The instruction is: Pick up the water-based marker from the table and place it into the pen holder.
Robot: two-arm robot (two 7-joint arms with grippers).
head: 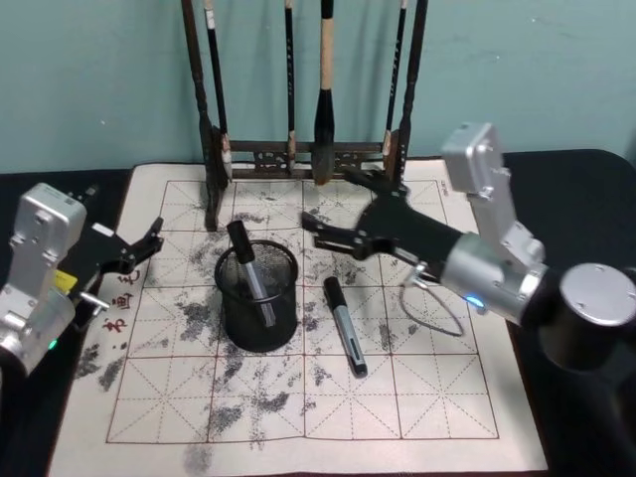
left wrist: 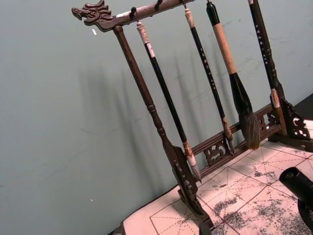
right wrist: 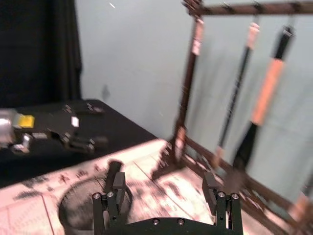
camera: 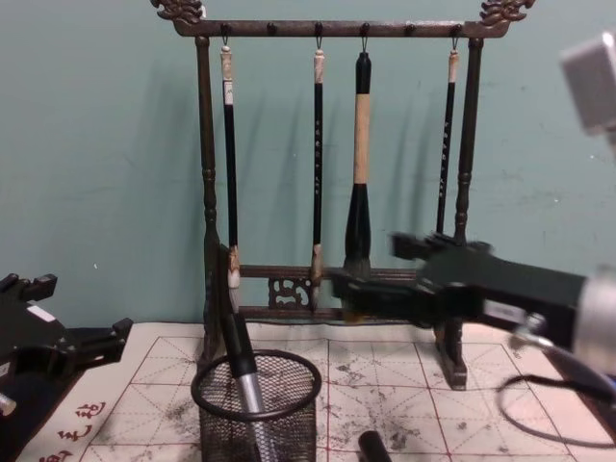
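Observation:
One water-based marker (head: pixel 345 325), black with a grey barrel, lies flat on the table's cloth (head: pixel 437 397) just right of the pen holder (head: pixel 231 320). A second marker (head: pixel 246 266) stands tilted inside the black mesh pen holder (camera: pixel 294 419), and its cap (left wrist: pixel 298 183) also shows in the left wrist view. My right gripper (head: pixel 338 207) hovers open above the cloth behind the lying marker, with nothing between its fingers (right wrist: pixel 116 185). My left gripper (head: pixel 147 243) rests open at the cloth's left edge, away from both markers.
A tall dark wooden brush rack (head: pixel 308 154) with several hanging brushes (camera: pixel 358 164) stands along the back of the cloth, close behind my right gripper (camera: pixel 371 265). A grey cable loop (head: pixel 437 308) hangs from my right arm's wrist above the cloth's right side. Black cloth surrounds the white felt.

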